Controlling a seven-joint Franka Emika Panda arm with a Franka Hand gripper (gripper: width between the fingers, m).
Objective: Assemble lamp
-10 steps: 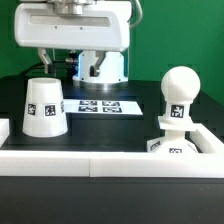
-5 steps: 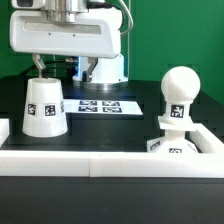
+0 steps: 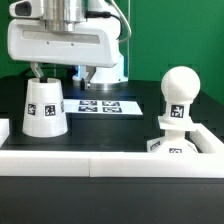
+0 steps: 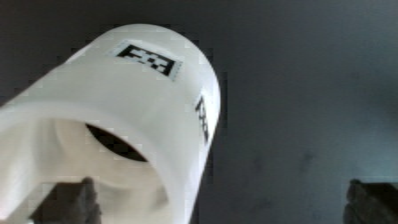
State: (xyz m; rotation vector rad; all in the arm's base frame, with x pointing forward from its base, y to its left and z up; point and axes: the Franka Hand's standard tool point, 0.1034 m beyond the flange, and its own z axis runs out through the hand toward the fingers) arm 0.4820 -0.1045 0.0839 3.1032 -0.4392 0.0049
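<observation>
The white cone shade (image 3: 44,107) stands with its narrow end up at the exterior view's left, a tag on its side. My gripper (image 3: 62,72) hangs open just above it, holding nothing. In the wrist view the shade (image 4: 151,110) fills about the left half of the picture, its top hole showing the pale inside and dark table through the bottom. One fingertip (image 4: 68,203) lies over the shade, and the other (image 4: 374,200) over bare black table, so the gripper (image 4: 221,205) is off-centre over the shade. The ball bulb (image 3: 179,88) sits upright on the blocky base (image 3: 171,138) at the exterior view's right.
The marker board (image 3: 110,105) lies flat on the black table between shade and base. A long white rail (image 3: 100,160) edges the front, with a side rail at the right (image 3: 208,135). The arm's body (image 3: 70,40) looms over the shade.
My gripper has moved toward the exterior view's left and lower, closer to the shade. The lamp parts have not moved.
</observation>
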